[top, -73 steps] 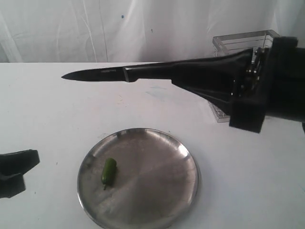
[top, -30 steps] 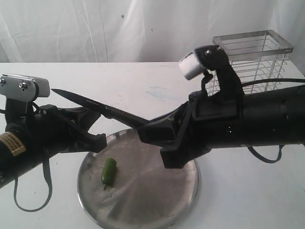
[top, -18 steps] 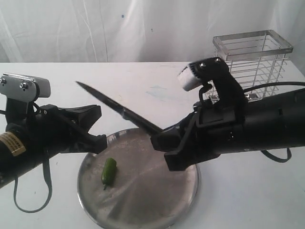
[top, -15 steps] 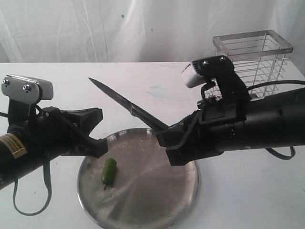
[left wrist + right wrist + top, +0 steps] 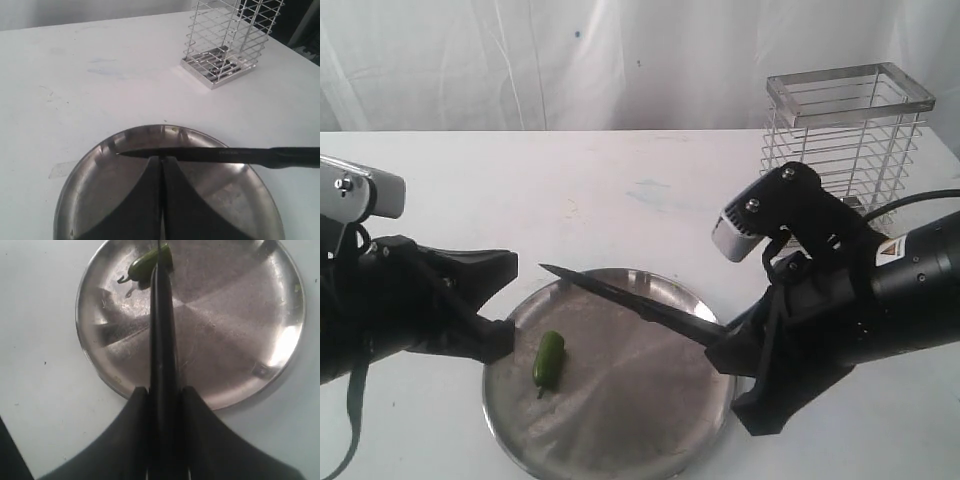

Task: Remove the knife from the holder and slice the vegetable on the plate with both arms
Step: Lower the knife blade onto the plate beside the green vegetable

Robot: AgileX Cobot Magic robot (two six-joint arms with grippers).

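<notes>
— Since half a second back, the right arm (image 5: 890, 300) has sunk and drawn off toward its own side. The knife (image 5: 630, 302) no longer slants up over the table (image 5: 620, 180); it lies almost level, well above the plate (image 5: 620, 420). The left arm (image 5: 380, 310) has slid outward a little too.

— And the holder (image 5: 845, 130)?

— It stands empty at the back, well apart from the rest.

— Who holds what?

— The right pincer (image 5: 162, 392) is clamped on the black handle, with the blade running straight out between its fingers. The left pincer (image 5: 161, 162) is clenched on nothing, its tips pressed together.

— Where is the vegetable (image 5: 549, 358)?

— It lies free on the plate's left part, well below the left pincer, not touching. It is well apart from the right pincer; only the blade reaches that far. Seen from the right wrist, the blade's far end lines up over the pod.

— So how should the cut go?

— I judge the blade should travel a bit farther, so that its edge rather than its point crosses the pod's middle. Then it should come down squarely. The pod is round and glossy and will likely roll. The left pincer should first part its fingers and pin one end, clear of the blade's line.
</notes>
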